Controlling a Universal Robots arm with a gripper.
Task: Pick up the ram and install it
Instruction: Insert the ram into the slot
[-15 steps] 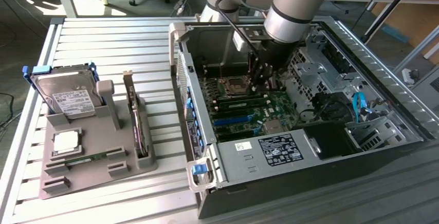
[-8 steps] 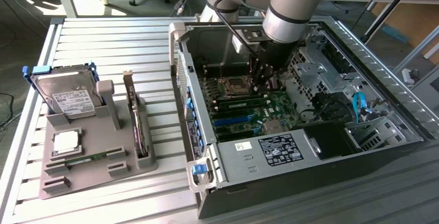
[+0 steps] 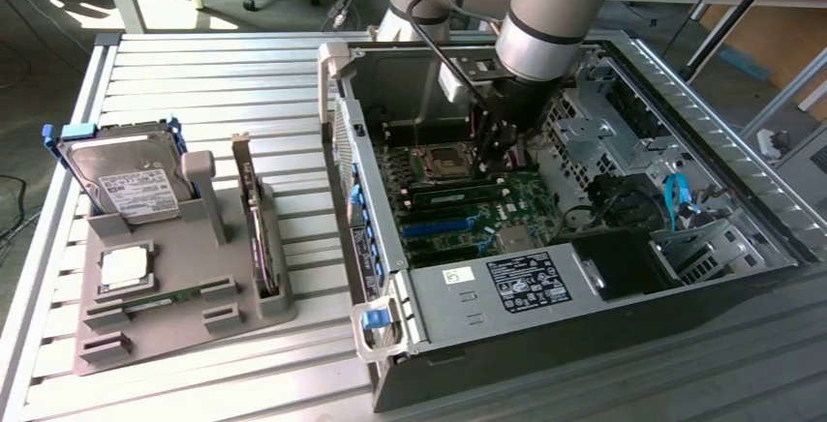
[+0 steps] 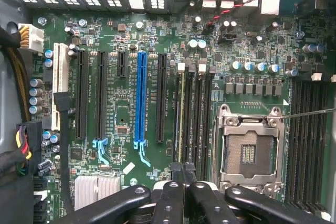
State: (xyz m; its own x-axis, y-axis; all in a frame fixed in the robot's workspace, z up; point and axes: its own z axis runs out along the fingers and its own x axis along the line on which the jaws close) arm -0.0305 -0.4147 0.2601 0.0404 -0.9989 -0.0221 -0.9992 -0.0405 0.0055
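One gripper (image 4: 184, 179), jaws clenched but empty, poised low inside open computer case (image 3: 672, 238); memory slots (image 4: 202, 114) beside processor socket (image 4: 249, 150), directly below fingertips. Ram stick in grey holder (image 3: 246, 320), well apart.

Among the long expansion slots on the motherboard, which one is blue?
The blue slot stands between black slots; the others are black, apart from one white slot at the outer edge.

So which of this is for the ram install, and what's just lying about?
Job: gripper, shut above the memory slots; ram stick lying on the grey holder.
Lying about: hard drive, processor chip, expansion card.
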